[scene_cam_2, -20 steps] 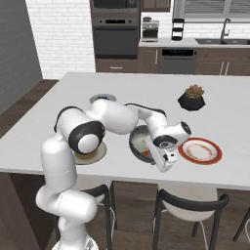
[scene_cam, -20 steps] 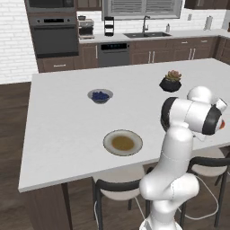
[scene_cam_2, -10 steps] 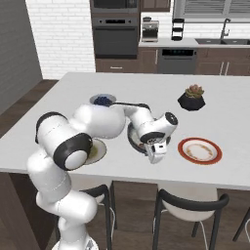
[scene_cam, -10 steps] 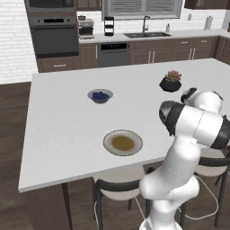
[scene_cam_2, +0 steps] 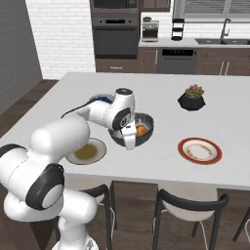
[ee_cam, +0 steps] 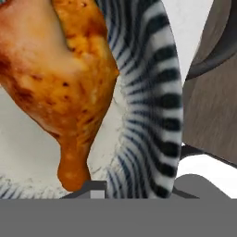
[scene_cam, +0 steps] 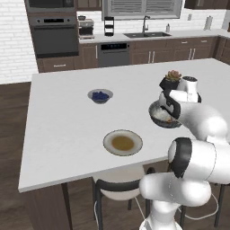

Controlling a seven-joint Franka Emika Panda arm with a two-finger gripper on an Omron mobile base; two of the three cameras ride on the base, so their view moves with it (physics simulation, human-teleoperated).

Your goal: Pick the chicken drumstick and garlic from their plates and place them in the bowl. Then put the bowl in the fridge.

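Observation:
The dark grey bowl [scene_cam_2: 146, 124] with its streaked inside [ee_cam: 152, 92] sits over the island's middle, between the two plates. The orange-brown chicken drumstick [ee_cam: 65, 78] lies inside it, narrow bone end toward the hand; it also shows as an orange spot, the drumstick [scene_cam_2: 141, 130]. My gripper [scene_cam_2: 130, 142] is shut on the bowl's near rim, one finger inside and one outside, and my gripper [ee_cam: 146, 187] straddles that rim. In the left base view the bowl [scene_cam: 158, 116] peeks out beside my forearm. The garlic is hidden. The beige plate [scene_cam_2: 86, 151] holds a brown sauce and the red-rimmed plate [scene_cam_2: 199, 150] is bare apart from stains.
A small blueberry bowl [scene_cam: 100, 95] and a black plant pot [scene_cam_2: 194, 97] stand farther back on the island. Stools [scene_cam_2: 190, 205] stand under the island's near edge. Ovens and a sink counter line the far wall. A tall grey panel [scene_cam_2: 14, 44] rises at far left.
The arm has swung the bowl leftward, away from the red-rimmed plate and toward the beige plate, with the drumstick riding inside it.

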